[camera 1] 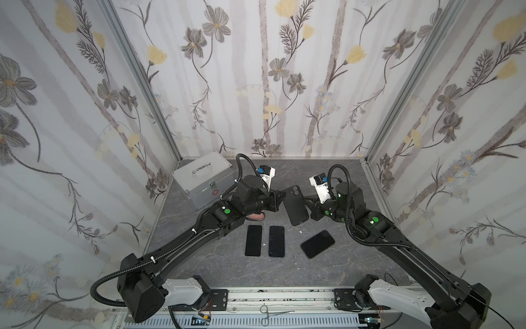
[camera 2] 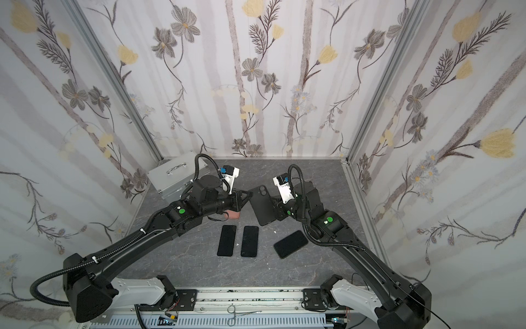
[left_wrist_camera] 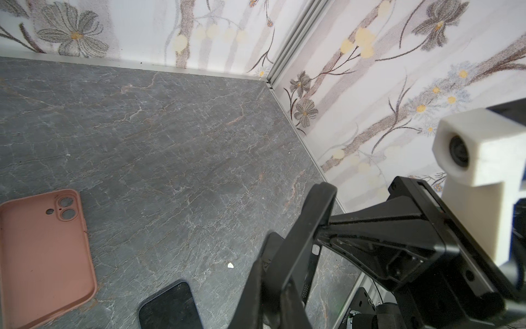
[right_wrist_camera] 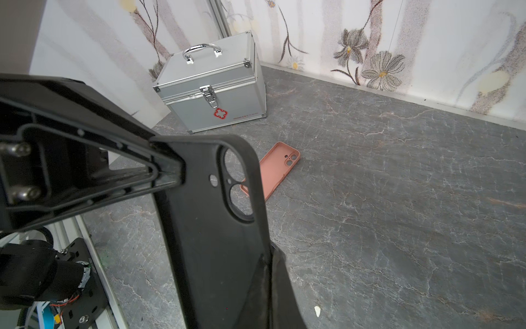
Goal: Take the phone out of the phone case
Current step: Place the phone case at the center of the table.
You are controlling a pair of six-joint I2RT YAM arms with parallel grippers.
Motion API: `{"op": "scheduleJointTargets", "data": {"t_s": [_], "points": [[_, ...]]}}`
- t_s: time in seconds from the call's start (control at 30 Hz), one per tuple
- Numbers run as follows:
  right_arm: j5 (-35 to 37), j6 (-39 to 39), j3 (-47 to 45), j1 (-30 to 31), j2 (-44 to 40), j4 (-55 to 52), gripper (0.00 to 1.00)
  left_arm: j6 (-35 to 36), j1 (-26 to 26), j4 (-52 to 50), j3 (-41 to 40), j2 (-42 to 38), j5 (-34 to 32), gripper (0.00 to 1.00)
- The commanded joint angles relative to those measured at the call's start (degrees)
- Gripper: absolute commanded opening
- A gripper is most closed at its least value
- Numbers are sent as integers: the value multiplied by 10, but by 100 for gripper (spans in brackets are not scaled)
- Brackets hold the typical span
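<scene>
Along the bottom edge of both top views, forceps [camera 1: 274,314] lay on the metal rail [camera 1: 284,296]. Just beyond, low in the middle of the frame, three dark phones rested flat on the grey table [camera 1: 199,270]. The left-hand phone [camera 1: 253,240] and the middle phone [camera 1: 276,241] lay parallel, close but apart, and the angled phone [camera 1: 317,243] sat askew to their right.

Farther up, a pink case [camera 1: 257,217] lay partly hidden under the left arm [camera 1: 182,247]. The right wrist view showed it hollow side up.

At frame centre the black phone case [camera 1: 295,205] was held up off the table, tilted, between the two grippers. In the right wrist view the table and the pink case showed through its camera cutouts: an empty shell. The right gripper [camera 1: 308,205] had its jaws closed tight on the case's right-hand edge. The left gripper [camera 1: 280,196] sat at the case's upper left corner, a fingertip [right_wrist_camera: 170,171] against the rim. Whether its jaws were parted or pinching, I could not tell.

Behind, at the upper left of the table, a silver metal box [camera 1: 205,179] stood latched by the flowered wall [camera 1: 270,85].
</scene>
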Motion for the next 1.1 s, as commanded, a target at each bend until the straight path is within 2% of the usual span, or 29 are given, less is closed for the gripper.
{"op": "scheduleJointTargets", "data": {"t_s": [0.0,0.07,0.13,0.27,0.37,0.43,0.6,0.87,1.07], "points": [[43,74,-7,0,1,34,0,16,4,8,10,10,-28,47],[75,130,-10,0,12,40,0,20,7,9,11,20,-46,62],[106,182,-4,0,35,33,0,20,14,8,8,34,-67,69],[161,276,28,0,117,4,0,5,33,8,-6,70,-117,70],[175,319,74,-1,198,-29,0,7,41,9,-13,97,-154,70],[161,327,111,-2,264,-42,0,7,47,10,-17,116,-178,70],[148,336,226,-2,408,-96,0,-6,82,13,-25,163,-189,68],[124,350,299,-12,513,-102,0,-13,109,31,-32,219,-177,66],[112,343,329,-14,559,-113,0,-11,116,44,-35,243,-166,65]]}}
